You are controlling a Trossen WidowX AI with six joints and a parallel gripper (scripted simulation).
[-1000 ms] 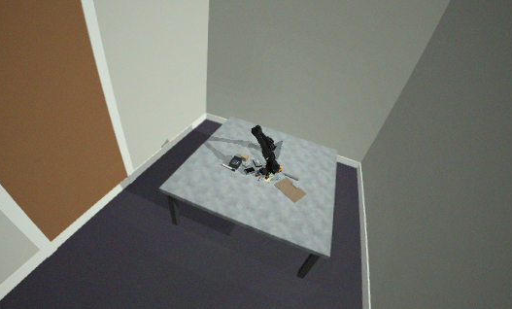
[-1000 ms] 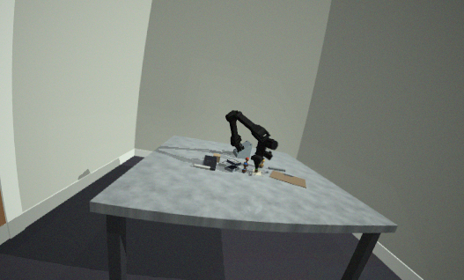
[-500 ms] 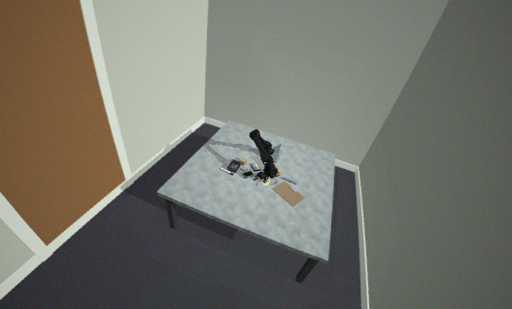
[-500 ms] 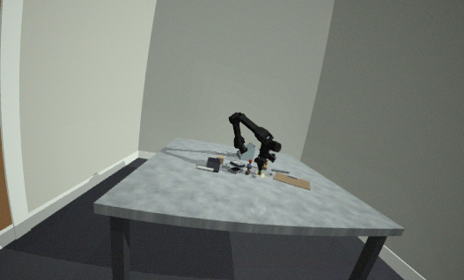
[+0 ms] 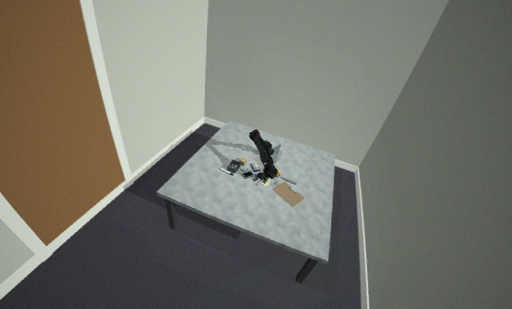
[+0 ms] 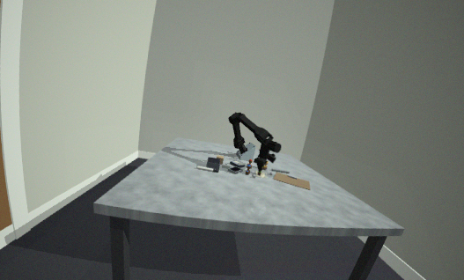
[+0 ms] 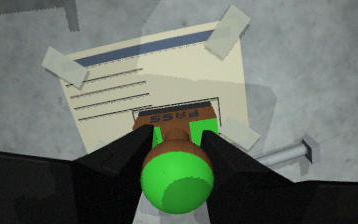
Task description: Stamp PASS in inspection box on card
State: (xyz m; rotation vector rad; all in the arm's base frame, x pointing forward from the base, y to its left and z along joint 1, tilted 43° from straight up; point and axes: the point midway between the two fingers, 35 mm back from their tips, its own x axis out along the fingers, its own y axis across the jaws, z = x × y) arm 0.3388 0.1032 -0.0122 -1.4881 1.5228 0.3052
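The PASS stamp point(image 7: 174, 117) has a brown block with dark PASS lettering and a round green knob. My gripper point(image 7: 177, 136) point(image 5: 264, 179) point(image 6: 260, 170) is shut on it, a finger on each side below the knob. The stamp is over the inspection box point(image 7: 219, 111) on the cream card point(image 7: 196, 65) point(image 6: 262, 175); its block covers most of the box, whose top line and upper corners show. Whether its face touches the card, and any print under it, is hidden. Two small dark flat items point(image 5: 247, 174) point(image 5: 255, 167) lie left of the card; which is the ink pad I cannot tell.
Other stamps point(image 6: 249, 166) with coloured knobs stand just left of the gripper. A brown clipboard point(image 5: 288, 194) point(image 6: 292, 180) and a grey rod point(image 5: 289, 181) point(image 6: 280, 171) lie to the right. A dark box point(image 5: 234, 165), a white tube point(image 6: 204, 168) and a tan block point(image 5: 243, 160) are at the left.
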